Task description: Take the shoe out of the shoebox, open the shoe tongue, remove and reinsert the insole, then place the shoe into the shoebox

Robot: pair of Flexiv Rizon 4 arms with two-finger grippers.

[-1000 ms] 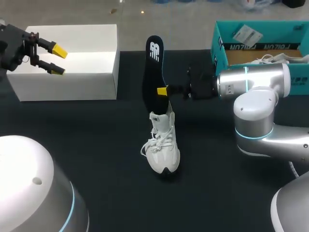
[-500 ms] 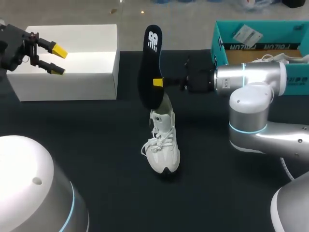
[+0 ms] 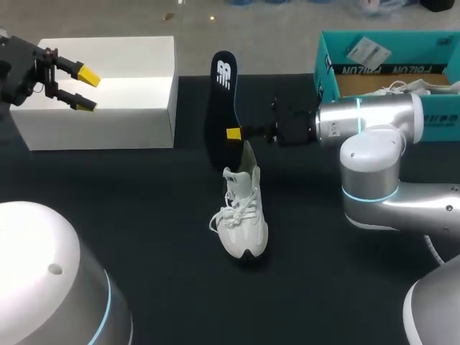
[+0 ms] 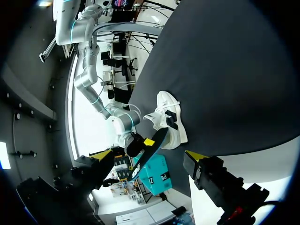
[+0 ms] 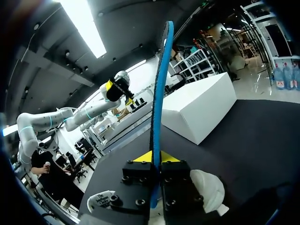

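So, starting at the upper left of the head view, your left gripper (image 3: 87, 89) hangs in front of the white box (image 3: 129, 118), fingers spread wide with nothing between them. Moving to the middle, the dark insole (image 3: 218, 108) stands almost upright in the air, its heel end high and its lower end just behind the heel opening of the shoe (image 3: 243, 212); you can't tell whether they touch. The white shoe sits on its sole on the black table (image 3: 144, 230), laces up, toe toward the bottom of the frame. Your right gripper (image 3: 236, 133) comes in level from the right and is pinched tight on the insole's edge, low down. The right wrist view backs that up: the insole (image 5: 159, 93) runs edge-on straight up from between the yellow tips, both fingers pressed on it, with the shoe (image 5: 208, 185) just under and beside the gripper. At the upper right sits the teal shoebox (image 3: 327, 72), open, with a second white shoe (image 3: 413, 88) inside.
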